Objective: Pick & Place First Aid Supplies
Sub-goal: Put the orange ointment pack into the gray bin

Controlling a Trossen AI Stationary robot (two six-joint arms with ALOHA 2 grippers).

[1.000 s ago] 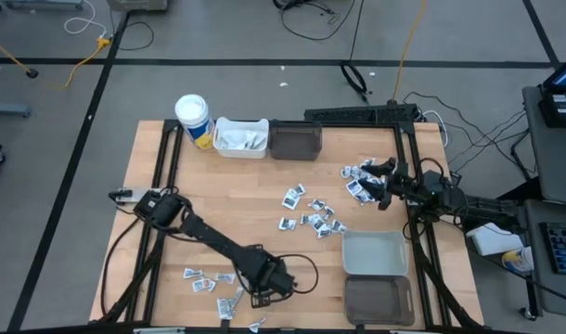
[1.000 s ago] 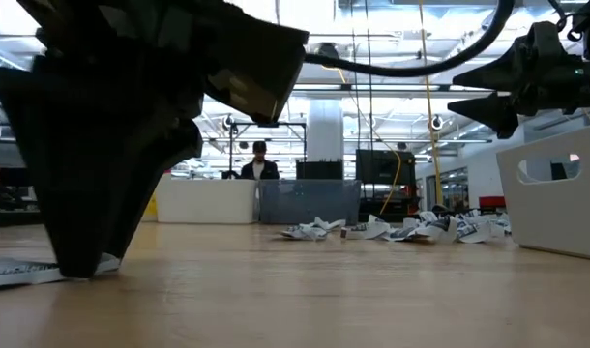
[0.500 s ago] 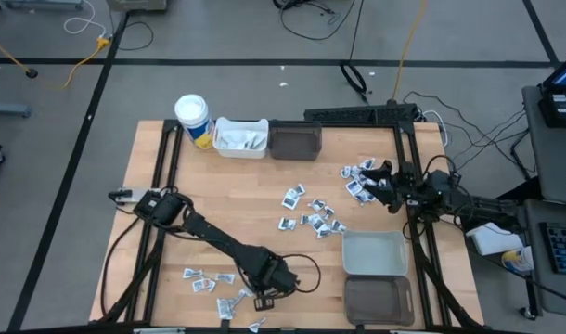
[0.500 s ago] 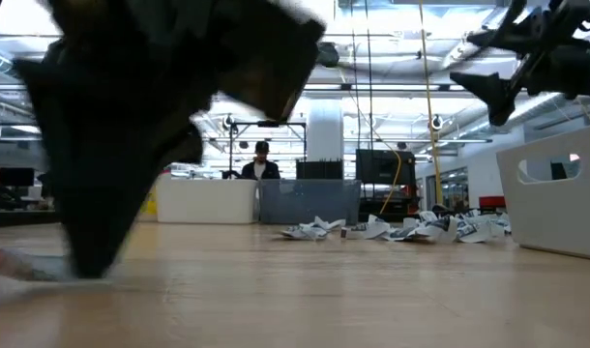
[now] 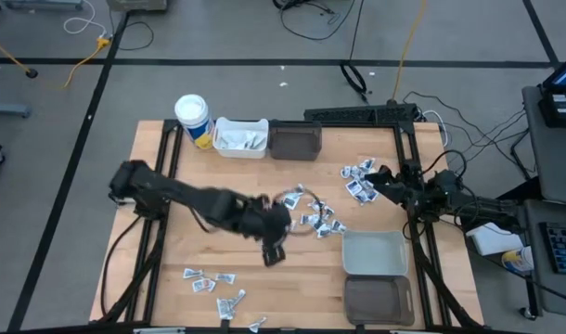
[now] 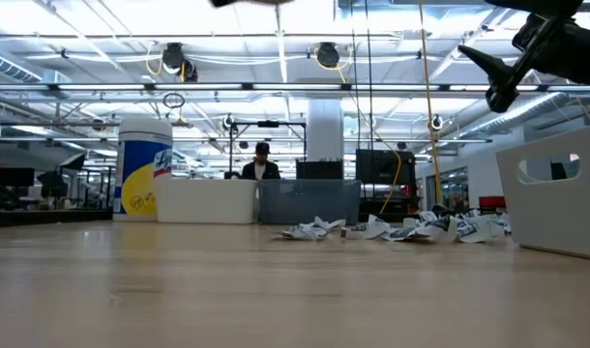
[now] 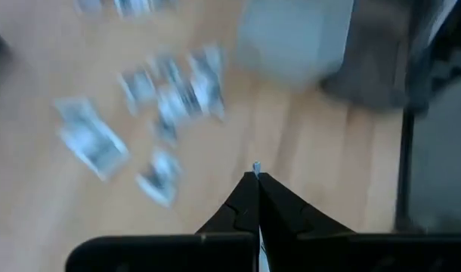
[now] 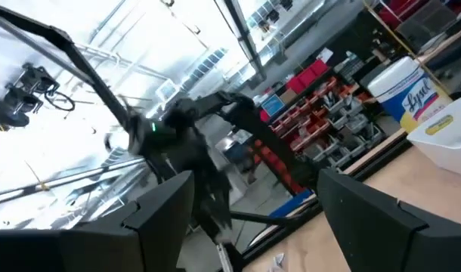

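Left gripper [image 5: 273,252] raised above the middle of the wooden table [image 5: 199,190], fingers [image 7: 242,205] pressed together, with what seems a thin white sliver pinched at the tips, too blurred to name for sure. Just beside it, to the right, a scatter of small first aid packets [image 5: 313,219] lying flat on the wood. Farther right, near the table's right edge, a second cluster of packets [image 5: 357,179]. Right gripper [image 5: 379,180] hovering at that cluster, tilted upward, fingers [image 8: 164,213] spread wide with nothing between them. A third group of packets [image 5: 212,283] near the front left of the table. At the front right, a light grey bin [image 5: 375,253] and in front of it, nearer the edge, a dark bin [image 5: 379,300]. At the far edge, a white bin with packets inside [image 5: 240,136], a dark bin beside it [image 5: 295,140], and a white cup with yellow band [image 5: 193,118] to the left.
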